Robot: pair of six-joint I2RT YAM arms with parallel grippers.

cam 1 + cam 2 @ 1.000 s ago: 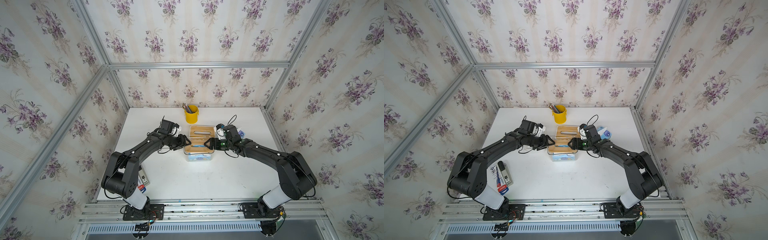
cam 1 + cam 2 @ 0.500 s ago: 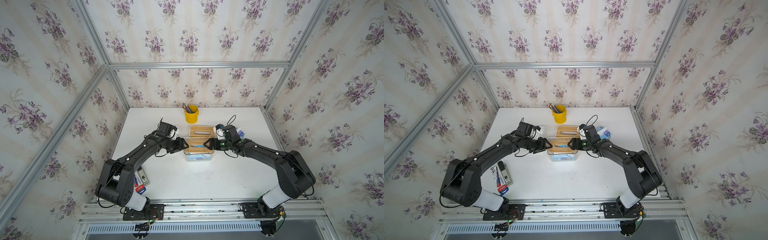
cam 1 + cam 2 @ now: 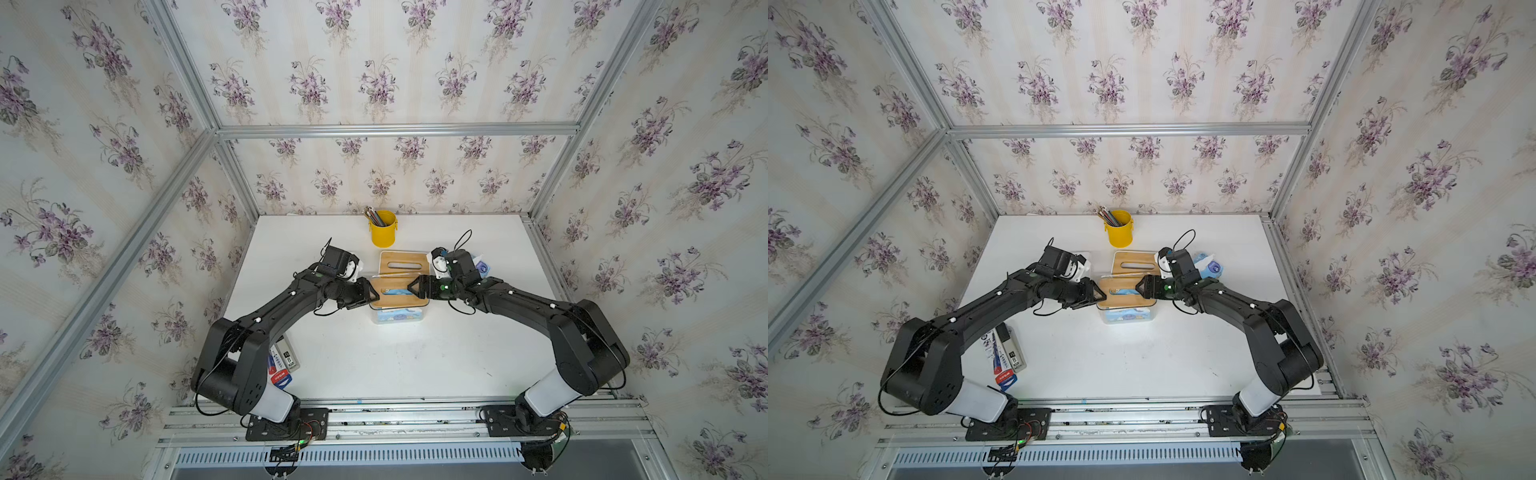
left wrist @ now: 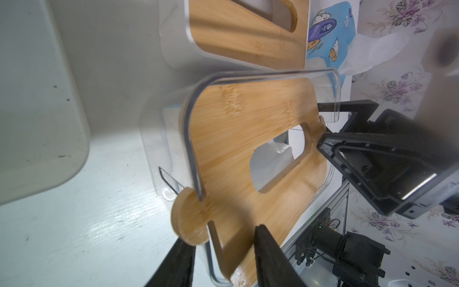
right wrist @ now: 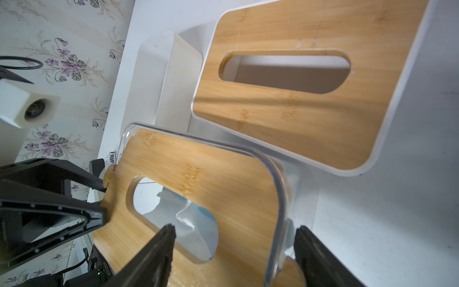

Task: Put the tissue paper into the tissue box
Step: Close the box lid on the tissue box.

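While the left gripper (image 3: pixel 376 296) sits at one short end of the clear tissue box (image 3: pixel 424 311), the right gripper (image 3: pixel 409 286) faces it from the opposite end. In both top views their tips point at each other across the bamboo lid (image 3: pixel 392 284).

The tissue paper (image 4: pixel 270 154) lies inside that box, under the lid, and shows white through the lid's slot. From the left gripper (image 4: pixel 223 238) it is ahead of the fingertips and lower, nearer the right gripper's end. In the right wrist view the paper (image 5: pixel 183 218) sits just ahead of and beneath one finger (image 5: pixel 159 253), whose tip hangs over the near end of the slot. The other finger (image 5: pixel 315 258) stands outside the box's clear wall. The right gripper's (image 5: pixel 234 228) jaws are wide apart and clamp nothing.

The left gripper's fingers are parted with the end of the lid between them, one finger just beside the lid's round tab. Whether they pinch the lid cannot be told. The box's clear rim rises above the lid along its far side.

Just beyond both grippers stands a white tissue box (image 3: pixel 403 264) with its own slotted bamboo top. A blue-printed tissue pack (image 3: pixel 482 264) lies behind the right gripper's wrist, and a yellow cup (image 3: pixel 383 232) stands farther off on the white table (image 3: pixel 374 365).
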